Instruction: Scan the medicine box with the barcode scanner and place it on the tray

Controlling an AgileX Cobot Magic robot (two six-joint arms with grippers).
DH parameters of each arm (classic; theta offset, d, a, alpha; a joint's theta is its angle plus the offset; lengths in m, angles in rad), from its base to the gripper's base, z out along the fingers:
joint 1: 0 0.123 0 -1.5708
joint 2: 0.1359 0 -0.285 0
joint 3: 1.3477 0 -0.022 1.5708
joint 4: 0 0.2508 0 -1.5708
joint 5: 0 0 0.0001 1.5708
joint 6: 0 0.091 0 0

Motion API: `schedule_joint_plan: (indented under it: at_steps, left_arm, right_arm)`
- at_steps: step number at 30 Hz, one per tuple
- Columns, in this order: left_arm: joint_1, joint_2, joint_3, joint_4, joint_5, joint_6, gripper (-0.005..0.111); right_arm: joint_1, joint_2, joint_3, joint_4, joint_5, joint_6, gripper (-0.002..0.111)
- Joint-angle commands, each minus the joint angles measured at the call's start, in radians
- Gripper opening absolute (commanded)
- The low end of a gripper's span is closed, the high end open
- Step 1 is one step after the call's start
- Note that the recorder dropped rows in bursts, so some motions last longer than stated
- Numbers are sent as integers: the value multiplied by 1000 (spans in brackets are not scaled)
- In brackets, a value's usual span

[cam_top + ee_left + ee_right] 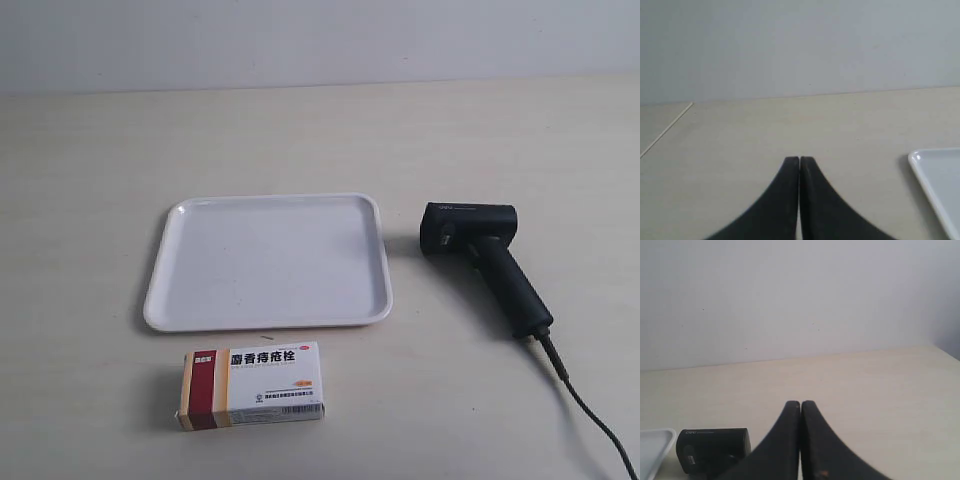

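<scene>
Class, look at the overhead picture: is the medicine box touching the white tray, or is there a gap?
Apart. In the exterior view a strip of bare table separates the medicine box from the near rim of the tray.

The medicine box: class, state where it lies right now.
In the exterior view the medicine box lies flat on the table, just in front of the tray near its left corner, not touching it.

Looks like a lab or test bench w/ a pharmacy-checkout setup: plain pale wood-grain table (100,200), bare grey-white wall (320,40) at 12 o'clock. Props only: barcode scanner (485,262) at 3, white tray (268,262) centre, medicine box (252,384) at 6.
</scene>
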Motion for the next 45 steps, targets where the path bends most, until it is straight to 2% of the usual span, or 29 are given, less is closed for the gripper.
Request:
schedule_joint_plan:
  at_steps: [1,8,12,14,15,18,20,25,27,29,30,32,33,35,36,38,41,42,45]
  left_arm:
    - [0,-7,-1,-8,0,4,3]
    - [0,-7,-1,-25,-24,-24,3]
    - [0,-7,-1,-284,-93,-326,3]
    - [0,-7,-1,-348,-168,-370,3]
    - [0,-7,-1,-355,-254,-370,3]
    - [0,-7,-1,-262,-469,-358,1]
    - [0,42,-1,-193,-545,-347,0]
    - [-3,367,-87,-53,-447,-367,0]
    - [-24,555,-125,120,-432,-483,0]
    - [-76,746,-163,380,-446,-669,0]
    - [-118,841,-185,558,-477,-796,0]
    - [-199,1008,-234,906,-628,-1022,0]
    - [-240,1098,-270,1077,-748,-1100,0]
    - [-316,1244,-343,1292,-944,-1120,0]
    - [-357,1312,-380,1353,-1009,-1114,0]
    - [-437,1419,-427,1371,-1018,-1062,0]
    - [-565,1523,-462,1331,-877,-920,1]
    - [-610,1555,-467,1312,-822,-871,5]
    - [-669,1602,-474,1256,-717,-776,23]
  right_arm:
    - [-5,-6,5,-2,-13,-7,1]
    - [-5,-6,5,-2,-13,-7,1]
    - [-5,-6,5,-2,-13,-7,1]
    - [-5,-6,5,-2,-13,-7,1]
    - [-5,-6,5,-2,-22,-7,1]
    - [-5,-6,5,-2,-63,-7,1]
    - [-5,-6,5,-2,-84,-7,1]
    - [-5,-6,5,3,-92,-7,1]
    - [-5,-6,5,3,-92,-7,1]
    - [-5,-6,5,3,-92,-2,1]
    - [-5,-6,5,3,-92,-2,1]
    - [-5,-6,5,3,-92,-2,1]
    - [-5,-6,5,3,-92,-2,1]
    - [-5,-6,5,3,-92,-2,1]
    - [-5,-6,5,3,-92,-2,1]
    - [-5,-6,5,3,-92,-2,1]
    - [-5,-6,5,3,-92,-2,1]
    - [-5,-6,5,3,-92,-2,1]
    - [-5,-6,5,3,-92,-2,1]
